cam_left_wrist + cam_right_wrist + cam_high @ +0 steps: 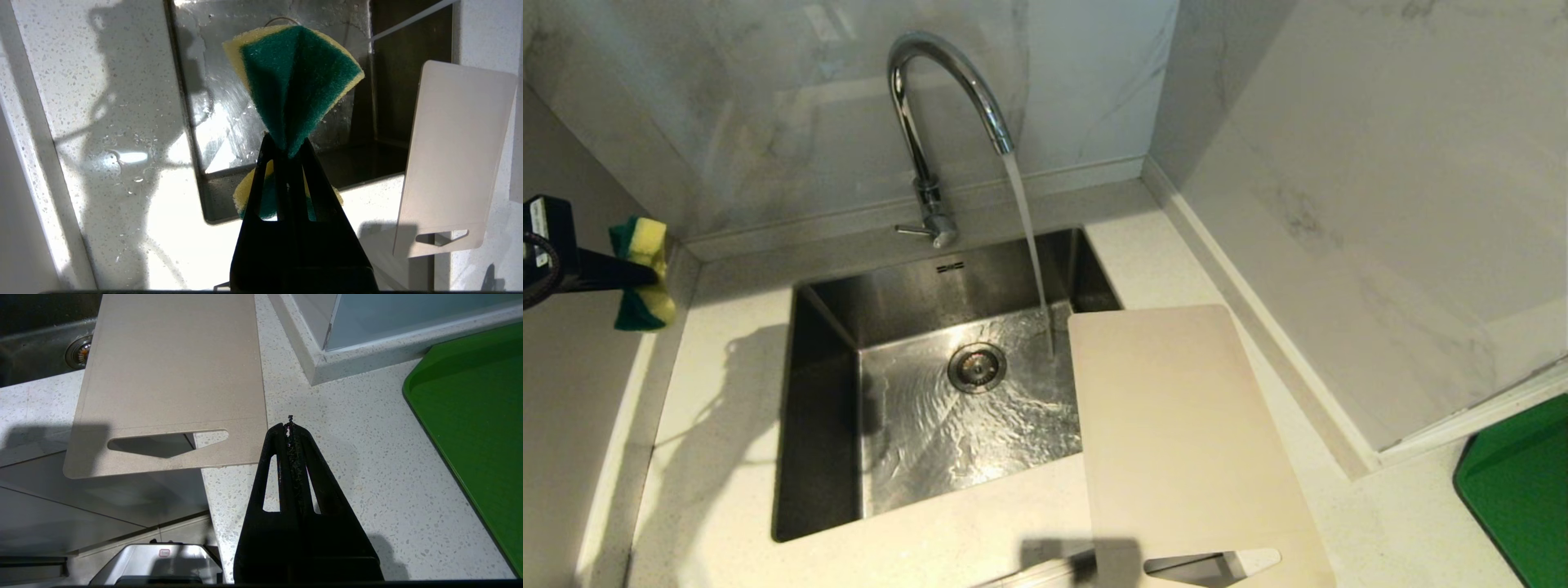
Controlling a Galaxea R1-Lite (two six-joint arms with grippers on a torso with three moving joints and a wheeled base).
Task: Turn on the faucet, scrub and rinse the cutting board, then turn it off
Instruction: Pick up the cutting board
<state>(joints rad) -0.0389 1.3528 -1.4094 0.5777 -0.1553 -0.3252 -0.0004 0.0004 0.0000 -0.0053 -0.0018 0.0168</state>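
The pale speckled bench (727,392) fills most of the head view, running into a marble-look corner wall (1339,204) across the top and right of the frame. Set in the middle of the bench is the steel sink (821,392), its drain (977,367) near the centre and its floor wet and rippled.

The cutting board (1184,441) lies in the lower right of centre, its far short end overhanging the sink's right edge, its slot-handle end reaching the bottom of the frame and jutting past the bench's front edge. A green tray (1519,490) sits at the lower right corner, well apart from the board.

The faucet (931,122) rises at the top centre behind the sink, and a stream of water (1029,237) falls from its spout into the basin just beside the board's far end.

At the left edge of the head view, the left pincer (645,273) hangs above the bench, clamped on a folded yellow-and-green sponge (644,273). In the right wrist view, the right pincer (291,426) is pressed together, holding nothing, above bare bench just beside the board's handle corner.
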